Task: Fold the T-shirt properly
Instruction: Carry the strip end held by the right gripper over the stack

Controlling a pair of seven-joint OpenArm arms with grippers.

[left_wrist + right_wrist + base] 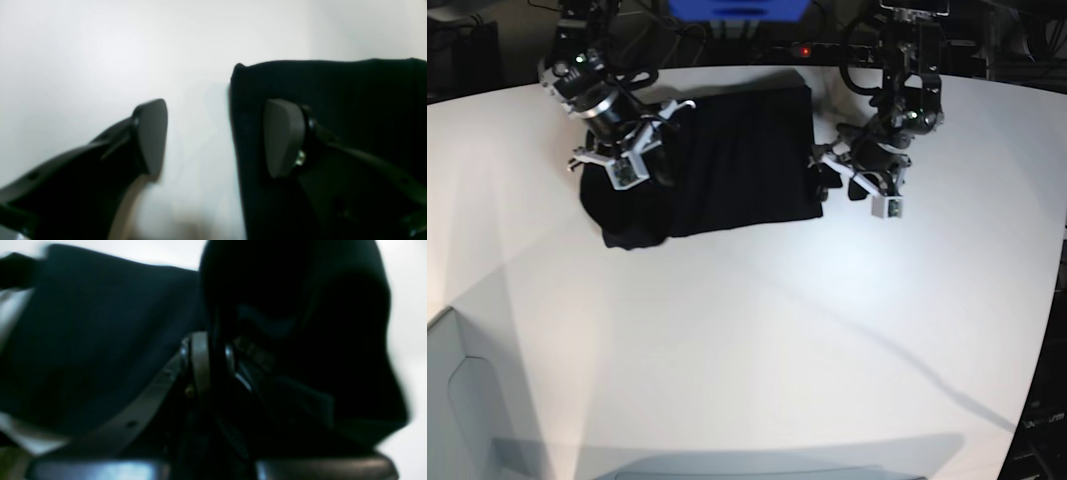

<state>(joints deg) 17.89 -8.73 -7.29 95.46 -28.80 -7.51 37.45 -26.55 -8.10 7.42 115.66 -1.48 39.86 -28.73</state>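
Note:
The black T-shirt [727, 160] lies partly folded on the white table [777, 330], its left end bunched up. My right gripper [649, 150] sits on that left end. In the right wrist view this gripper [215, 356] is shut on a fold of the black cloth [100, 340], which rises in a hump behind the pads. My left gripper [824, 170] is at the shirt's right edge. Seen from the left wrist, it [217, 133] is open and straddles the T-shirt [350, 100] edge, one pad [283, 136] over the cloth and the other pad [151, 136] over bare table.
A blue object [737, 8] and cables sit beyond the table's far edge. A pale box-like shape [457, 400] stands at the lower left corner. The table's curved right edge [1052, 300] drops to dark floor.

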